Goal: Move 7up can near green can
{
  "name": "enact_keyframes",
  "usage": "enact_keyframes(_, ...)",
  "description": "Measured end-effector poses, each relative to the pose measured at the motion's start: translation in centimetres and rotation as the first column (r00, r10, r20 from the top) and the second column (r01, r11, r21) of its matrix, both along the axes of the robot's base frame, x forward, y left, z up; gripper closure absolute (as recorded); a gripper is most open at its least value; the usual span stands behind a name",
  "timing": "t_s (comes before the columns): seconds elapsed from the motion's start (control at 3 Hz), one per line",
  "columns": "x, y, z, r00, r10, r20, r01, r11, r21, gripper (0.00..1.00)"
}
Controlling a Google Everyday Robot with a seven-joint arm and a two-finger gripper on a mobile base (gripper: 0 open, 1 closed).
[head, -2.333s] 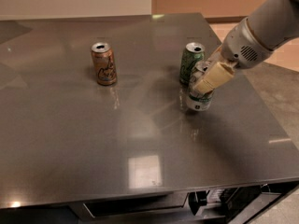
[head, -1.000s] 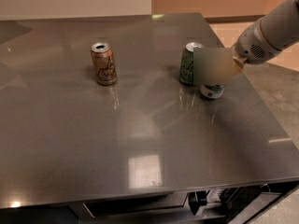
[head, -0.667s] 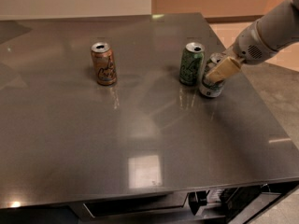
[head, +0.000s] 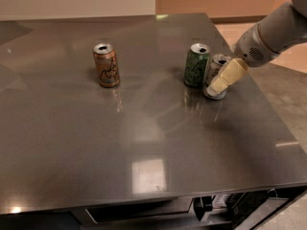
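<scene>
Hand (head: 219,83) at the tip of the grey arm (head: 273,35) lies against the front of the 7up can (head: 214,69), and I cannot tell whether it grips the can or sits loose. That 7up can stands upright on the dark surface (head: 144,143) just beside the green can (head: 196,65), on the side nearer the arm, almost touching it. Well apart from the green can, on its far side, an orange-brown can (head: 106,65) stands upright.

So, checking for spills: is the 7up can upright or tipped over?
Upright: the 7up can stands silver top up beside the green can, with the claw just in front of it.
</scene>
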State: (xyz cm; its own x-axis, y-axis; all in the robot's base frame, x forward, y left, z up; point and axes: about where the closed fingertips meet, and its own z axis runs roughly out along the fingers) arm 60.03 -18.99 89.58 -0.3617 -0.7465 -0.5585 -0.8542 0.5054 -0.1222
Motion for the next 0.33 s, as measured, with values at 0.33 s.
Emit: enact_keyframes(0.33,0.00,0.01,0.00,1.0000,0.000,0.000,0.000,1.000,0.000,0.00)
